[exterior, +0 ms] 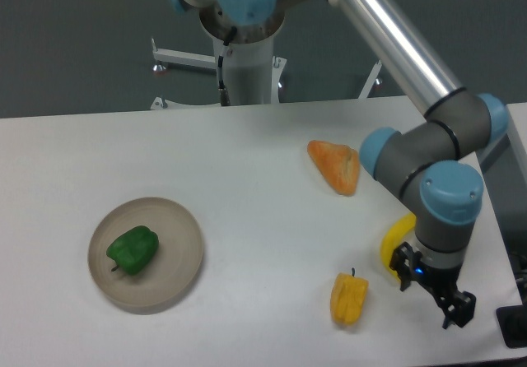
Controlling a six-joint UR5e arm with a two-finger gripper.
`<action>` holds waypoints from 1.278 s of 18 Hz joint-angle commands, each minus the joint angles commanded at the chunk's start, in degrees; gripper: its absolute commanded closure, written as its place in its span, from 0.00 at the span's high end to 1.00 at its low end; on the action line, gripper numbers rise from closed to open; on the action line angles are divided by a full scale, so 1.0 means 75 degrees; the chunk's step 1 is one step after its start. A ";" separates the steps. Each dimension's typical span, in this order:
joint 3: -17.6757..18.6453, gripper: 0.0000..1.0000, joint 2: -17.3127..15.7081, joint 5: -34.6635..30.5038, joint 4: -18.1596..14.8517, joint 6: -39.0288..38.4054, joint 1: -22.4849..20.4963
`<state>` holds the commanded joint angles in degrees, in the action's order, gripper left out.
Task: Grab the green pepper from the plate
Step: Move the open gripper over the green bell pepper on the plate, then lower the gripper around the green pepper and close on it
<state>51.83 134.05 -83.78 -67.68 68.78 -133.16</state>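
Nearest, at the front right of the white counter (247, 161), the claw (435, 294) hangs low beside the counter's right edge, its two dark fingers spread apart with nothing between them. Just left of it lies a yellow pepper (349, 299) with a short dark stem, and a curved yellow piece (396, 240) shows partly behind the arm's wrist. Well apart from these, at the front left, the green pepper (132, 250) rests on its side inside the plate (183, 243), slightly left of the plate's middle, untouched. Farther back, right of centre, an orange wedge-shaped item (335, 166) lies on the bare surface, just beside the arm's grey elbow joint. The counter is plain, matte and white. Beyond its far edge stands the arm's white base column (245, 71), with white metal frame bars (185, 57) beside it, against a dark grey-green wall (74, 38).
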 joint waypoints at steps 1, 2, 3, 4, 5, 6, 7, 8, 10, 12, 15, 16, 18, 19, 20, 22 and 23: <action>0.0513 1.00 -0.0432 0.0432 -0.0012 -0.0830 0.0116; 0.0878 1.00 -0.0726 0.0552 -0.0012 -0.1233 0.0268; 0.1381 1.00 -0.1124 0.0588 -0.0012 -0.1956 0.0490; 0.1676 1.00 -0.1348 0.0612 0.0011 -0.2427 0.0667; 0.1922 1.00 -0.1501 0.0670 0.0047 -0.2780 0.0842; 0.2087 1.00 -0.1596 0.0717 0.0070 -0.3074 0.1018; 0.2205 1.00 -0.1654 0.0787 0.0070 -0.3378 0.1206; 0.2392 1.00 -0.1736 0.0869 0.0082 -0.3810 0.1486; 0.2825 1.00 -0.1877 0.0882 0.0222 -0.4339 0.1909; 0.3200 1.00 -0.2064 0.0882 0.0514 -0.4890 0.2202; 0.3751 1.00 -0.2182 0.0893 0.0761 -0.5314 0.2705; 0.3869 1.00 -0.2182 0.0893 0.0889 -0.5442 0.2847; 0.4045 1.00 -0.2147 0.0882 0.1217 -0.5724 0.3093; 0.4231 1.00 -0.2112 0.0859 0.1462 -0.5783 0.3233; 0.4373 1.00 -0.2100 0.0858 0.1662 -0.5784 0.3293; 0.4456 1.00 -0.2077 0.0858 0.1687 -0.5760 0.3422; 0.4502 1.00 -0.2054 0.0858 0.1699 -0.5737 0.3469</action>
<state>85.60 118.65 -77.34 -54.93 25.75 -107.14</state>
